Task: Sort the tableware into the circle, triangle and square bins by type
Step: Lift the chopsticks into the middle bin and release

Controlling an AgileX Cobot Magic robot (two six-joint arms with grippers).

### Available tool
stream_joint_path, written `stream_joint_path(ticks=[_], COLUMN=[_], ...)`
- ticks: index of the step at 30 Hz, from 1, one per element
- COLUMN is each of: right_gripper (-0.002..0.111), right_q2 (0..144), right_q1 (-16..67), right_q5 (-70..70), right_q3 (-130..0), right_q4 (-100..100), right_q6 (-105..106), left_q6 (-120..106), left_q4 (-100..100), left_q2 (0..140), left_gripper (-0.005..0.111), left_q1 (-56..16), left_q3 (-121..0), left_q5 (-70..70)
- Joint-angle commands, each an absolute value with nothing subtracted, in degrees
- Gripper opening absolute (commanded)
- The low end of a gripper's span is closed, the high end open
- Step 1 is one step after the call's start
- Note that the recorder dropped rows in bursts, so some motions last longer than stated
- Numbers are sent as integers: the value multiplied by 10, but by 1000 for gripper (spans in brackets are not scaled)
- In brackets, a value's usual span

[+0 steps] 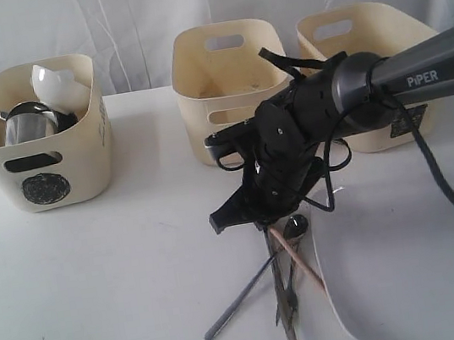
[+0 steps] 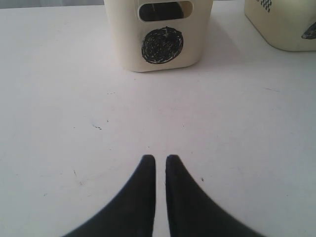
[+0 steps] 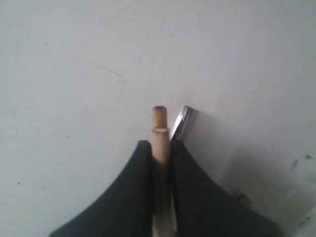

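Observation:
My right gripper (image 1: pixel 261 216) reaches down over a pile of cutlery in front of the middle bin (image 1: pixel 231 84). In the right wrist view the gripper (image 3: pixel 160 144) is shut on a pair of wooden chopsticks (image 3: pixel 159 128), whose ends stick out past the fingertips; a shiny metal utensil end (image 3: pixel 181 123) lies right beside it. The chopsticks (image 1: pixel 305 265), a spoon (image 1: pixel 297 225) and dark-handled metal pieces (image 1: pixel 239 305) lie crossed on the table. A large white square plate (image 1: pixel 414 279) sits to their right. My left gripper (image 2: pixel 160 158) is shut and empty, well above bare table.
The circle-marked bin (image 1: pixel 42 163) at the left holds a steel mug (image 1: pixel 28 123) and a small white bowl (image 1: pixel 55 80). The third bin (image 1: pixel 362 47) stands behind my right arm. The left wrist view faces the circle bin (image 2: pixel 158 29).

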State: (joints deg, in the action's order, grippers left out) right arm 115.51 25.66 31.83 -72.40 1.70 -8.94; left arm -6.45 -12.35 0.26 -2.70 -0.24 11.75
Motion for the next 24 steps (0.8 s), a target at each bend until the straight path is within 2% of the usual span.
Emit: stream_joint_path(ticks=[1, 17, 24], right_gripper=[0, 0, 0], right_q2=[1151, 1064, 1008], right_q1=[256, 256, 256], right_q5=[319, 313, 263], right_q3=[-726, -726, -726], right_q4=[23, -45, -241], right_q6=[-90, -86, 86], left_q6=[-62, -62, -62], left_q4=[-125, -125, -125], left_q2=[0, 0, 0], left_gripper=[14, 14, 14], left_q1=[-27, -27, -27], left_q3=[0, 0, 0], left_q5=[115, 115, 115])
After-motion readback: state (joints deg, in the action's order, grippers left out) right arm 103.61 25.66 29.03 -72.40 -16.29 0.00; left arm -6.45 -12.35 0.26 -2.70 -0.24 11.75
